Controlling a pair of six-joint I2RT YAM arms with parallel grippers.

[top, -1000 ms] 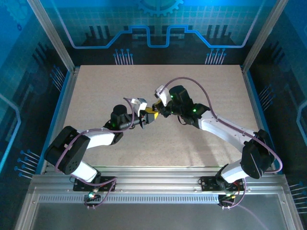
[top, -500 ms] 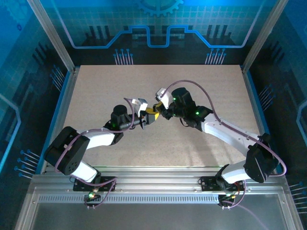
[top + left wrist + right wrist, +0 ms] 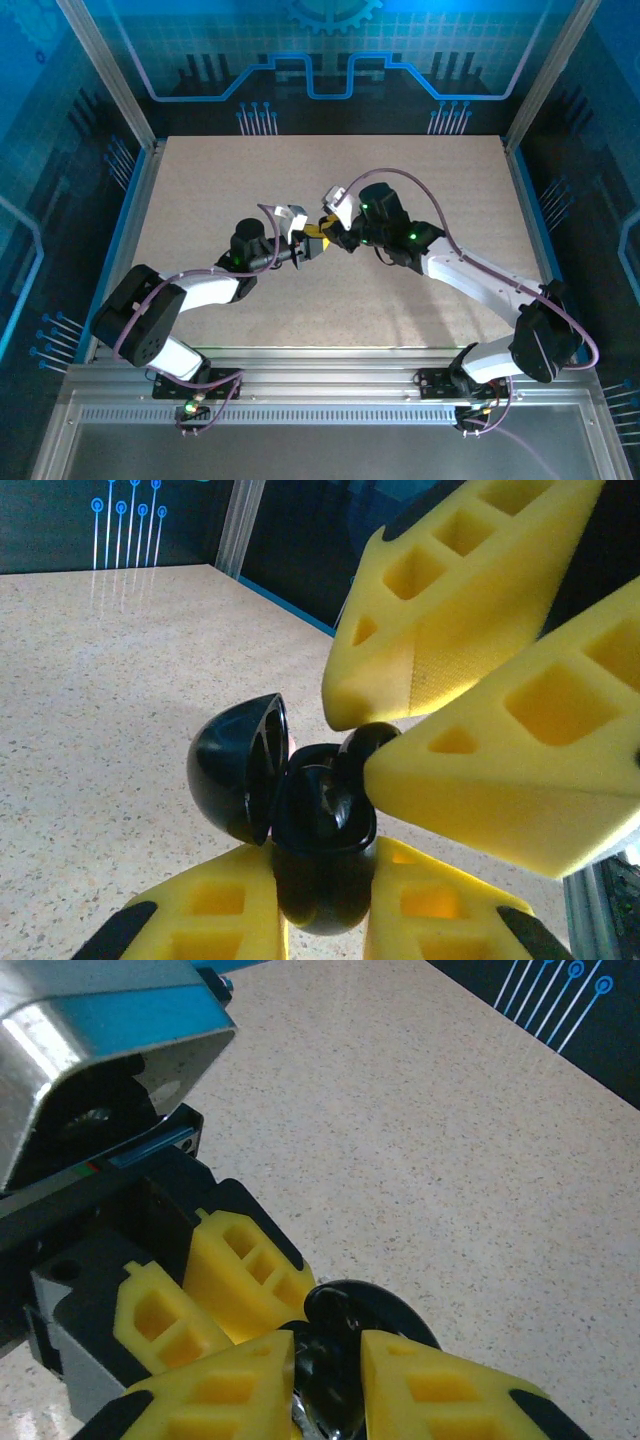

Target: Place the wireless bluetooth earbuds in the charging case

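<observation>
My left gripper [image 3: 322, 865] is clenched on the lower body of the small round black plastic charging case [image 3: 318, 815], held above the speckled beige tabletop [image 3: 100, 680]. The case's hinged lid [image 3: 232, 770] stands open. My right gripper [image 3: 325, 1355] grasps one tiny black stubby earbud [image 3: 360, 742] between its fingertips, touching the case's open rim.

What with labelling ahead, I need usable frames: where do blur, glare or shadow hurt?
Top external: blue-tinted, with faint arm shadows on the table. Left wrist: the charging case is sharp but so dark that inner detail is lost. Right wrist: the right pincer's fingers look slightly soft, and there is sheen on the metal bracket.
</observation>
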